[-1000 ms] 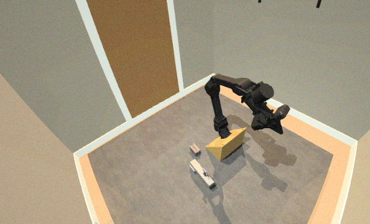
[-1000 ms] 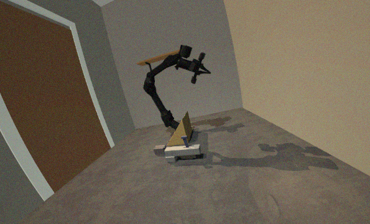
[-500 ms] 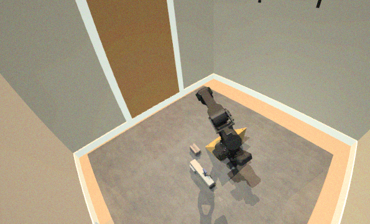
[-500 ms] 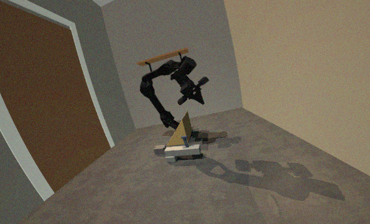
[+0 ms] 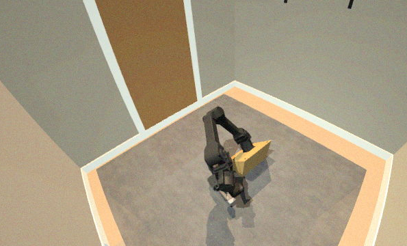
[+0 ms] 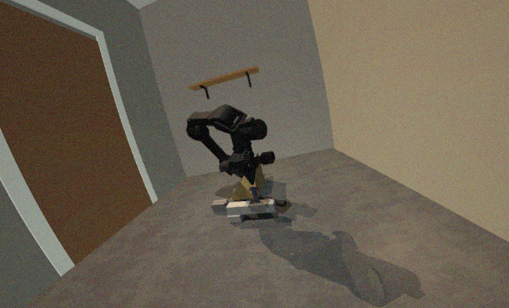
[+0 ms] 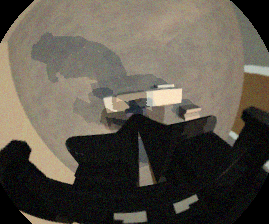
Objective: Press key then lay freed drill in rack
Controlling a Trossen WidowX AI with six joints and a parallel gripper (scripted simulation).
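Observation:
My gripper (image 6: 251, 181) (image 7: 135, 117) is shut with nothing seen between its fingers. It points down, close above the white block and the blue drill. The long white block (image 6: 251, 208) (image 7: 165, 97) lies on the floor. The slim dark-blue drill (image 6: 255, 194) stands upright at it; the fingers partly hide it in the wrist view. Whether the fingertips touch it cannot be told. A small pale block (image 6: 219, 205) (image 7: 191, 113), perhaps the rack, lies beside one end of the white block. I cannot make out the key. In the top view the arm hides most of these things.
The arm's base is on a yellow wedge (image 5: 254, 159) just behind the white block. A wooden shelf (image 6: 226, 79) hangs on the far wall. A brown door (image 5: 155, 61) (image 6: 53, 128) is at the left. Walls surround the floor.

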